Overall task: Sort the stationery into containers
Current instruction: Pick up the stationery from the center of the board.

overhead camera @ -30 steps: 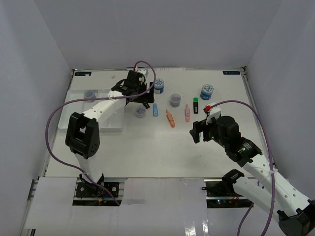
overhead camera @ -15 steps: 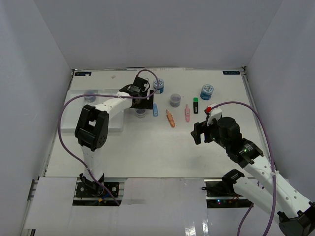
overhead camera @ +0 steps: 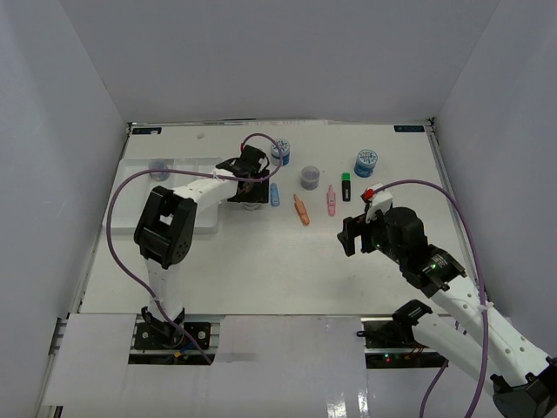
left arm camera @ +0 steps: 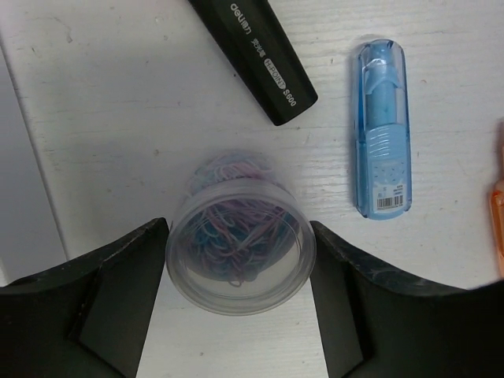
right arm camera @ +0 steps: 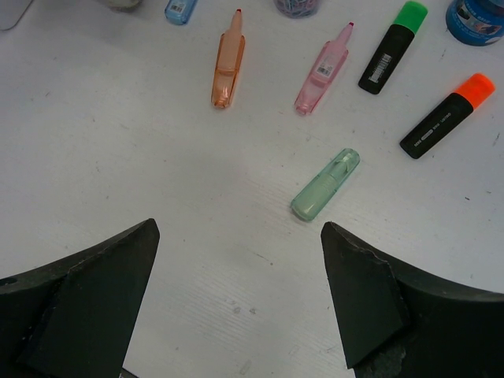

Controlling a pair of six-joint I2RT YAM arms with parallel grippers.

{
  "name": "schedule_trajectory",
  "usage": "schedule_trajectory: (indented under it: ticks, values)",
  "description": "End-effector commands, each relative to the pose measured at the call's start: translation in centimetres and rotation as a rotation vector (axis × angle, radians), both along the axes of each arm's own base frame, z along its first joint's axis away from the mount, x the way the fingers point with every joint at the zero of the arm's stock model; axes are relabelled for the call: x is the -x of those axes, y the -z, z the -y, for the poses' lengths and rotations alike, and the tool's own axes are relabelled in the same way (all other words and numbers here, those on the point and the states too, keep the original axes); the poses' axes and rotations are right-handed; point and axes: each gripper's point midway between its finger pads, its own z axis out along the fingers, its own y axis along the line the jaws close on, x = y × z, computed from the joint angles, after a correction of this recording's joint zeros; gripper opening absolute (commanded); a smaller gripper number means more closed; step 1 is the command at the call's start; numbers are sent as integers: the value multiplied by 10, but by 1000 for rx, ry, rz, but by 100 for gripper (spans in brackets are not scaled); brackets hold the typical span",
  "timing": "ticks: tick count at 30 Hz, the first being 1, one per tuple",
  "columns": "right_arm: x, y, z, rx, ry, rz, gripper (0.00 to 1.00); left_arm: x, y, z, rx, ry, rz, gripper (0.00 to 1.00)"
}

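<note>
Two jaws of left gripper [left arm camera: 239, 230] flanking clear jar [left arm camera: 240, 248] on worktop [left arm camera: 118, 118], lower centre; pinching or merely touching, impossible to tell. Possible slip off round wall if lifted loosely. Right gripper [right arm camera: 238, 230] spread, empty.

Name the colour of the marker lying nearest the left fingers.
Pale blue; the marker shows best in left wrist view.

the tray [overhead camera: 202, 222] lies at the left. a jar [left arm camera: 240, 256] stands just right of it, a marker [left arm camera: 382, 130] right of the jar, a highlighter [left arm camera: 252, 55] just beyond it. two more markers [overhead camera: 301, 210] lie further right, other jars [overhead camera: 309, 178] farther back.
</note>
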Motion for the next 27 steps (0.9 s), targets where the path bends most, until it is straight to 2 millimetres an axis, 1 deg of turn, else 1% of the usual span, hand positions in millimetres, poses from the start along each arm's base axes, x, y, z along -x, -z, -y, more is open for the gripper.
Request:
schedule_trajectory:
  ticks: [1,2,4,5,6,7,10,11,13,14,15,17,18,20,21,23,24,26,27]
  values:
    - [-2,-1,2,0,11,11,90,-5,-31,-1,23,-33,75,79]
    - [-2,-1,2,-2,10,11,90,-5,-33,-1,26,-34,77,69]
    - [-2,-1,1,-5,9,12,90,-6,-42,-3,28,-45,100,61]
    - [-2,-1,2,-5,10,13,90,-7,-47,-4,29,-51,112,54]
    - [-2,-2,2,-6,10,14,90,-7,-52,-5,31,-56,124,52]
    - [-1,-2,1,-6,9,14,90,-8,-61,-5,40,-58,142,51]
    - [-2,-2,1,-7,9,15,90,-7,-78,-6,60,-64,169,51]
    - [-2,-3,1,-7,7,17,90,-7,-91,-8,71,-71,190,51]
    - [-1,-3,1,-9,3,19,90,-8,-101,-24,60,-112,203,52]
    - [-1,-3,1,-9,1,20,90,-8,-110,-33,63,-134,219,52]
    - [-1,-4,0,-10,-1,23,90,-13,-113,-55,55,-189,220,52]
    - [-2,-5,0,-6,-4,29,90,-10,-112,-83,64,-253,191,53]
    - [-2,-4,0,-3,-7,29,90,-12,-111,-115,67,-329,175,54]
    - [-2,-5,0,2,-9,34,90,-10,-109,-144,71,-394,162,55]
    - [-3,-6,1,2,-10,35,90,-10,-113,-171,64,-458,175,55]
    - [-2,-5,-2,-5,-20,34,90,-10,-114,-197,52,-516,182,55]
    - [-1,-4,-3,-9,-25,32,90,-10,-112,-217,54,-563,177,55]
    - [0,-1,-6,-18,-38,26,90,-10,-109,-231,63,-597,172,56]
    - [0,0,-7,-20,-40,23,90,-11,-103,-253,60,-648,166,56]
